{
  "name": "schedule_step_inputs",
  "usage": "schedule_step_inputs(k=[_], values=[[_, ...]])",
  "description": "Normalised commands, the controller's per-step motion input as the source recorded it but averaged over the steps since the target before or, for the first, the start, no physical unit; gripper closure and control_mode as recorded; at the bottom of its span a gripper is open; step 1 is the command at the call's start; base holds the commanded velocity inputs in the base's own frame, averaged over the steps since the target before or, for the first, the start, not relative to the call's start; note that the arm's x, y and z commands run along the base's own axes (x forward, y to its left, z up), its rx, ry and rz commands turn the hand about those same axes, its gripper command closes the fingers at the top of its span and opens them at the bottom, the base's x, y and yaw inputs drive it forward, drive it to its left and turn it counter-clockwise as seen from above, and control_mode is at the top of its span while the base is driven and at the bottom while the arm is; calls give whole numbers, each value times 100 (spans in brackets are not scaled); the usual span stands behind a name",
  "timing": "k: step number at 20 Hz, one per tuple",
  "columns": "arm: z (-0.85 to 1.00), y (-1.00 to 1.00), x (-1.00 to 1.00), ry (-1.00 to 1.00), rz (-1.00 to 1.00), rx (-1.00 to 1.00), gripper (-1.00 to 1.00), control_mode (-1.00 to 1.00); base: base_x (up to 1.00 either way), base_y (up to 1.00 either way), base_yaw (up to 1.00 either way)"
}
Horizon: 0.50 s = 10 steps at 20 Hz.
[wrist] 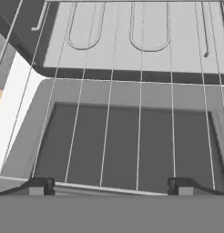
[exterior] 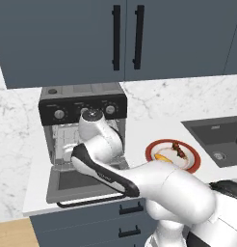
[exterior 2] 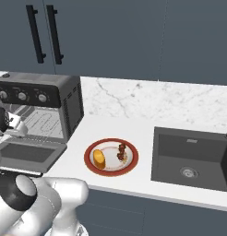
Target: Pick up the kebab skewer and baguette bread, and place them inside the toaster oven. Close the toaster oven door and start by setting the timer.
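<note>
Meanwhile, the toaster oven [exterior 2: 39,108] stood with the toaster oven door [exterior: 79,182] dropped flat, and the gripper [wrist: 111,186] hung over the wire rack [wrist: 132,136] at the oven mouth, jaws wide and empty. The kebab skewer [exterior 2: 121,151] and the baguette bread [exterior 2: 99,158] lay on the red-rimmed plate [exterior 2: 130,168], to the right of the oven. Likely risk: swinging away, a fingertip could catch the rack's front wire and drag it out.

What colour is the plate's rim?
Red, around a white middle; the plate shows best in the right base view.
</note>
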Motion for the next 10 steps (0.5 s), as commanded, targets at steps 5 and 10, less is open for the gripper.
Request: schedule_step_inputs(k=[5, 10], values=[[83, -90, -64, 1, 0, 3, -100, -100, 0, 0, 0], [25, -100, -48, 1, 0, 0, -100, -100, 0, 0, 0]])
